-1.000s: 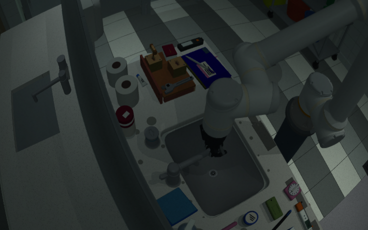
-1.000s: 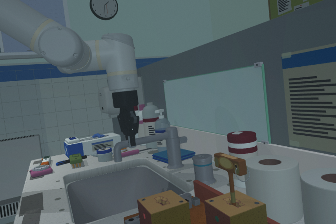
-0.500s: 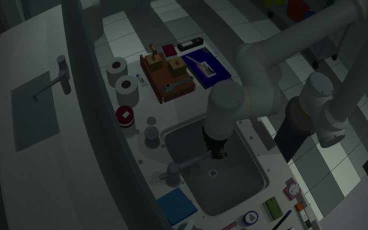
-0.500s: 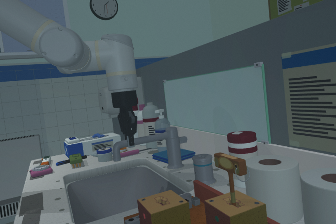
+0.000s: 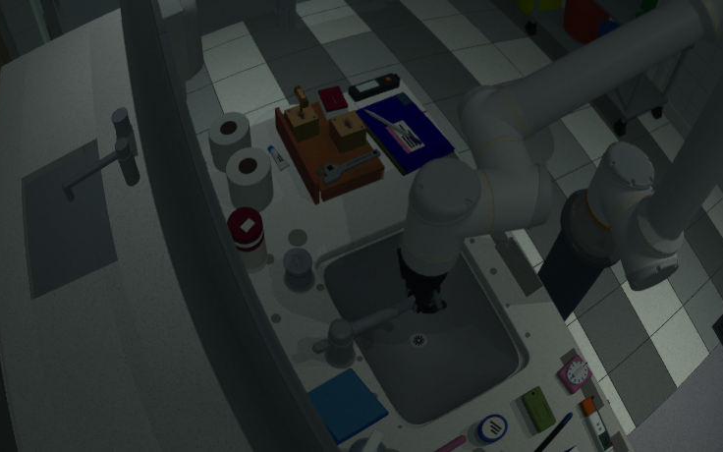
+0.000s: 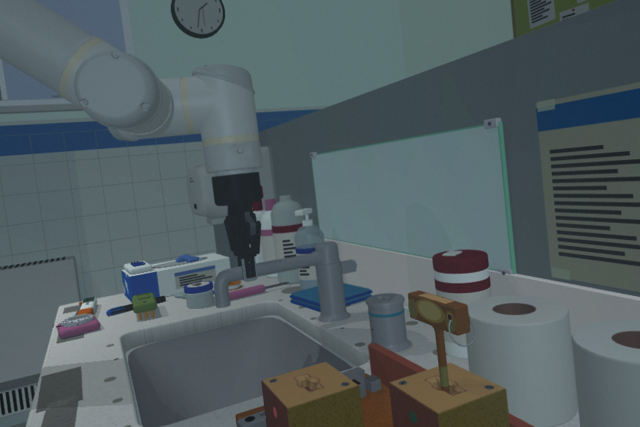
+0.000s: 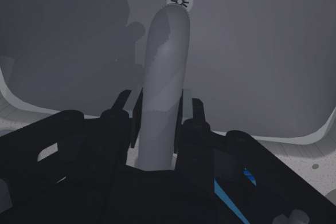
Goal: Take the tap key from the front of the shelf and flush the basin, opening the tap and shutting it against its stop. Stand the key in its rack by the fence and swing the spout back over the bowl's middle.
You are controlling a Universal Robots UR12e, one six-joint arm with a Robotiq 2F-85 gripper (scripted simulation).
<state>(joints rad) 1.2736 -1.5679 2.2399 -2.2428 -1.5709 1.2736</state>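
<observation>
The tap key, with a brown T-handle and thin shaft, stands upright in the right-hand block of its wooden rack. The grey spout reaches out from the tap post over the basin, its tip just short of the drain. My gripper comes straight down on the spout partway along its length, and its two fingers are closed on either side of the tube. The tap's own handle sticks out of the post on the side away from the spout.
Two paper rolls stand by the mirror wall beside the rack. A red-and-white can and a small grey jar sit between rack and tap. A blue pad, bottles and small items crowd the basin's far side.
</observation>
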